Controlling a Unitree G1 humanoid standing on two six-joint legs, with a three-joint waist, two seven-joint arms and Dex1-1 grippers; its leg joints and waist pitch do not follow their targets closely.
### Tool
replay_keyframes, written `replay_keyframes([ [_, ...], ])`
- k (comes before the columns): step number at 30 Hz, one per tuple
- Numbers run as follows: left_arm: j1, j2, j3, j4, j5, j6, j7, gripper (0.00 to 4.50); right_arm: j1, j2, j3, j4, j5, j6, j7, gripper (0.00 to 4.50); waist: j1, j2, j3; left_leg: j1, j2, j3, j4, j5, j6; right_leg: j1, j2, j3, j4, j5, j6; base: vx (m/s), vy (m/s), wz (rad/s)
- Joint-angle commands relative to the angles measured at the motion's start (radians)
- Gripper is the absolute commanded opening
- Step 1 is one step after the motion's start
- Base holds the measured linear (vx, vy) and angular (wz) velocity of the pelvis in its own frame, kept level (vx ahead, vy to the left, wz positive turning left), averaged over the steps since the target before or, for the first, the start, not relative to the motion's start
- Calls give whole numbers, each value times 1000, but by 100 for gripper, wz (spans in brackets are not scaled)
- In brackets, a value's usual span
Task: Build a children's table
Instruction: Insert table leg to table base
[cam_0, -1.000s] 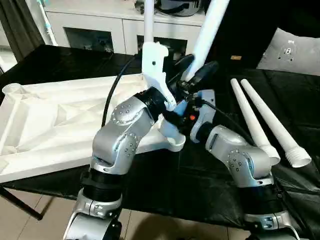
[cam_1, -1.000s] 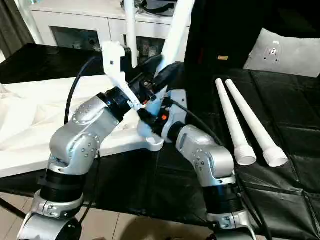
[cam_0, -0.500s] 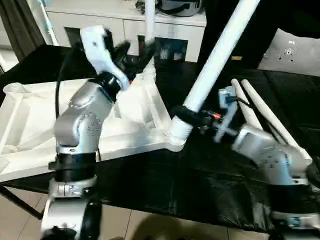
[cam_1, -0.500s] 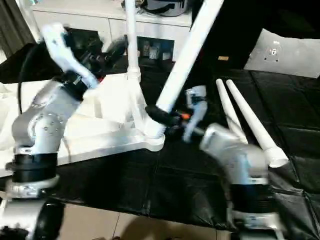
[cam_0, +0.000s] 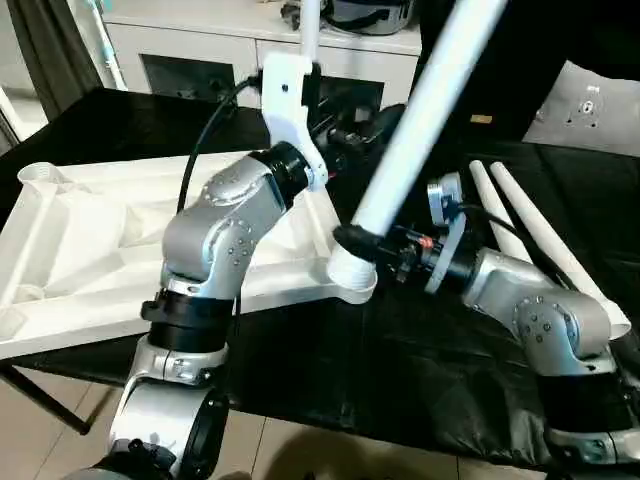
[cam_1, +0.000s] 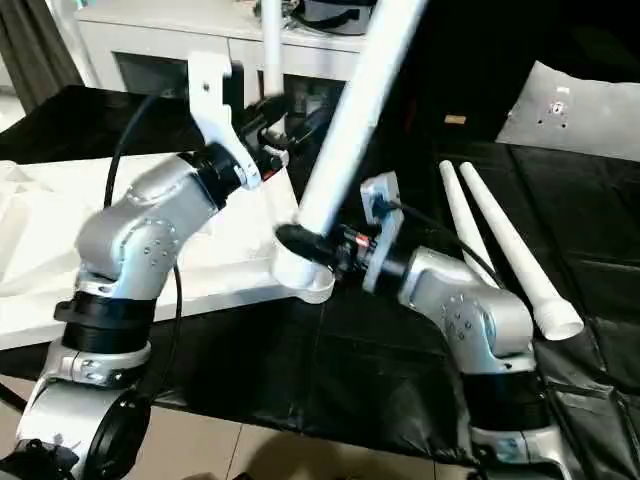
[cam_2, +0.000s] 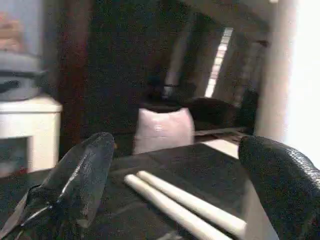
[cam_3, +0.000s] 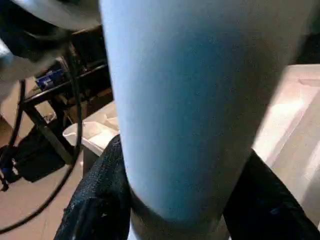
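White leg (cam_0: 420, 120) pinched by right gripper (cam_0: 362, 243) at top's (cam_0: 60, 250) near corner socket; left gripper (cam_2: 175, 200) spread, empty.

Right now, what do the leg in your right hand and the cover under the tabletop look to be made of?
The leg looks like smooth white moulded plastic: even colour, soft sheen, tubular taper. The right hand grips it near its base. The table cover under the tabletop looks like glossy black sheet, perhaps vinyl or faux leather, with creases and reflections.
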Motion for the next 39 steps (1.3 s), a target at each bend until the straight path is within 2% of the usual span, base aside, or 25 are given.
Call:
replay_keyframes([
  [1, 0, -6, -73, -61, -18, 18, -59, 450, -4, -4, 24, -1, -33, -18, -18, 192, 0, -7, -77, 0, 28, -5, -61, -91, 32, 64, -68, 40, -76, -348, -99, 0, 0, 0],
  [2, 4, -10, -95, -66, -8, 25, -54, 450, -5, -3, 28, 7, -47, -29, -33, 192, -1, -3, -76, 0, 28, -4, -61, -96, 32, 64, -68, 40, -77, -345, -103, 0, 0, 0],
  [3, 7, -10, -107, -68, -1, 26, -54, 450, -5, -4, 31, 11, -57, -34, -40, 192, -3, -6, -76, -1, 27, -4, -61, -98, 31, 66, -66, 40, -77, -342, -102, 0, 0, 0],
  [8, 16, -8, -147, -68, 22, 23, -68, 450, -6, -7, 43, 23, -77, -49, -46, 192, -4, -5, -76, 1, 26, -5, -61, -107, 30, 65, -65, 38, -81, -366, -85, 0, 0, 0],
  [11, 21, -12, -150, -64, 34, 18, -68, 450, -7, -4, 49, 27, -92, -61, -51, 192, -4, -6, -77, 0, 26, -5, -61, -102, 31, 66, -65, 39, -78, -349, -92, 0, 0, 0],
  [15, 26, -13, -92, -63, 12, 13, -49, 450, -5, 4, 38, 34, -109, -78, -75, 192, -5, -7, -76, 0, 25, -4, -61, -102, 31, 66, -65, 39, -77, -343, -101, 0, 0, 0],
  [16, 41, 0, -35, -78, -27, 15, -58, 450, 2, 6, 24, 38, -121, -96, -102, 192, -5, -7, -76, 0, 25, -3, -61, -100, 29, 66, -66, 39, -77, -349, -105, 0, 0, 0],
  [17, 41, 0, -35, -78, -27, 15, -58, 450, 2, 6, 24, 38, -121, -96, -102, 192, -5, -7, -76, 1, 25, -3, -61, -101, 29, 65, -66, 39, -78, -352, -107, 0, 0, 0],
  [19, 70, 34, 10, -103, -65, 35, -80, 450, 14, 4, 11, 38, -143, -113, -141, 192, -7, -4, -77, 3, 28, -4, -62, -99, 20, 64, -66, 41, -73, -333, -115, 0, 0, 0],
  [21, 118, 111, 11, -103, -30, 42, -105, 450, 29, 1, 1, 32, -180, -140, -185, 192, -10, -2, -75, 2, 27, -4, -64, -113, 17, 62, -64, 40, -74, -337, -112, 0, 0, 0],
  [22, 125, 123, 7, -102, -22, 42, -111, 450, 31, 1, -1, 31, -183, -142, -190, 192, -14, 0, -73, 5, 25, -4, -65, -127, 13, 62, -63, 39, -76, -359, -98, 0, 0, 0],
  [24, 174, 205, -34, -96, 42, 31, -154, 450, 42, 3, -11, 27, -206, -157, -225, 192, -26, 5, -71, 6, 24, -6, -68, -149, 5, 59, -60, 39, -82, -410, -64, 0, 0, 0],
  [25, 174, 205, -34, -96, 42, 31, -154, 450, 42, 3, -11, 27, -206, -157, -225, 192, -31, 4, -72, 5, 23, -5, -68, -150, 4, 60, -59, 38, -83, -413, -61, 0, 0, 0],
  [26, 208, 258, -76, -87, 83, 23, -187, 450, 48, 7, -18, 23, -214, -156, -247, 192, -30, 8, -75, 7, 24, -10, -68, -145, 1, 60, -60, 39, -79, -400, -59, 0, 0, 0],
  [27, 208, 258, -76, -87, 83, 23, -187, 450, 48, 7, -18, 23, -214, -156, -247, 192, -35, 8, -73, 7, 25, -8, -70, -149, 3, 57, -57, 40, -79, -391, -64, 0, 0, 0],
  [29, 262, 346, -165, -47, 168, -5, -237, 450, 62, 18, -28, 16, -233, -168, -288, 192, -36, 11, -73, 9, 27, -9, -71, -162, 0, 57, -60, 40, -77, -381, -73, 0, 0, 0],
  [31, 285, 408, -246, 9, 230, -74, -305, 450, 75, 9, -14, 28, -271, -205, -307, 192, -37, 10, -72, 8, 24, -8, -73, -170, 0, 55, -61, 42, -82, -399, -63, 0, 0, 0],
  [32, 286, 415, -255, 19, 234, -81, -316, 450, 77, 11, -14, 29, -270, -208, -307, 192, -36, 13, -72, 11, 23, -8, -72, -171, -4, 54, -61, 43, -82, -402, -61, 0, 0, 0],
  [35, 289, 426, -270, 57, 243, -103, -347, 450, 91, 23, -20, 22, -272, -220, -323, 192, -37, 20, -74, 11, 27, -9, -74, -166, -14, 57, -62, 45, -73, -333, -98, 0, 0, 0],
  [36, 289, 426, -270, 57, 243, -103, -347, 450, 91, 23, -20, 22, -272, -220, -323, 192, -38, 18, -74, 12, 28, -8, -73, -174, -16, 59, -63, 45, -70, -315, -115, 0, 0, 0],
  [37, 284, 432, -279, 115, 260, -145, -396, 423, 115, 24, -2, 17, -313, -278, -336, 192, -36, 21, -71, 12, 26, -7, -74, -184, -14, 56, -64, 46, -78, -323, -119, 0, 0, 0],
  [39, 272, 438, -292, 191, 280, -196, -430, 416, 136, 3, 23, -1, -317, -241, -317, 192, -38, 21, -71, 13, 23, -6, -75, -200, -17, 59, -61, 45, -79, -341, -113, 0, 0, 0],
])
